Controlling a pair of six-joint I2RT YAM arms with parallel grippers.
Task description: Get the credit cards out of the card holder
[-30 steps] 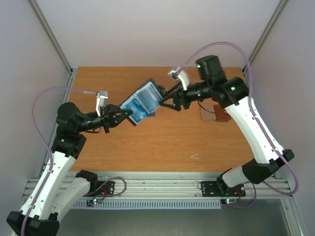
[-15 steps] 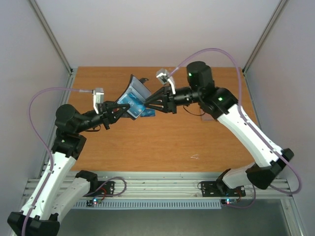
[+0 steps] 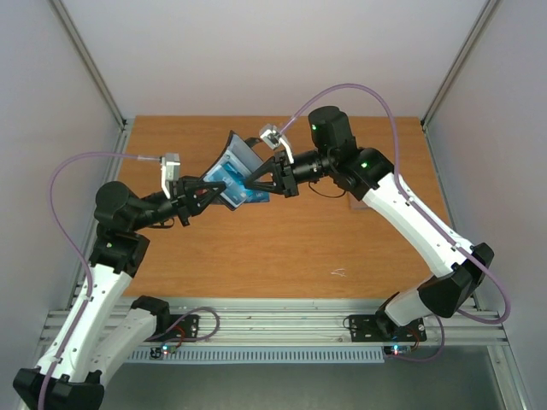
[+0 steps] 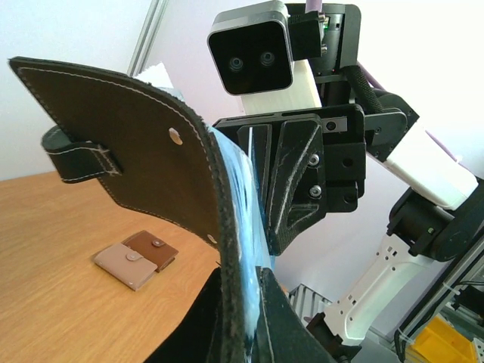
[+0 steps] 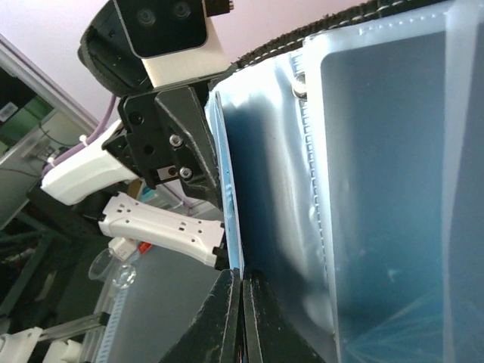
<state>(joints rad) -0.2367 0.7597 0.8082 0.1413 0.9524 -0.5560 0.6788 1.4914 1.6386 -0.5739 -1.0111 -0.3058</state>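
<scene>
Mid-air above the far-centre of the wooden surface [image 3: 282, 248], the card holder [image 3: 232, 159] hangs open between the two arms, clear of the wood. The left gripper [image 3: 212, 195] is clamped on its near-left edge, its fingers [image 4: 265, 325] pinched tight on the black leather and the bright blue plastic beside it. From the left wrist view the holder's black outer flap curves upward, with a small strap loop [image 4: 76, 155] and a metal snap [image 4: 175, 136] showing. The right gripper [image 3: 254, 182] comes in from the right, its jaws pressed together on the thin edge of a blue credit card [image 5: 229, 215] that stands just beside the holder's pale blue-grey pockets [image 5: 378, 151]. How far that card sits in its pocket cannot be told. A pinkish-tan wallet and a brown one lie flat side by side on the surface, well apart, towards the right side.
</scene>
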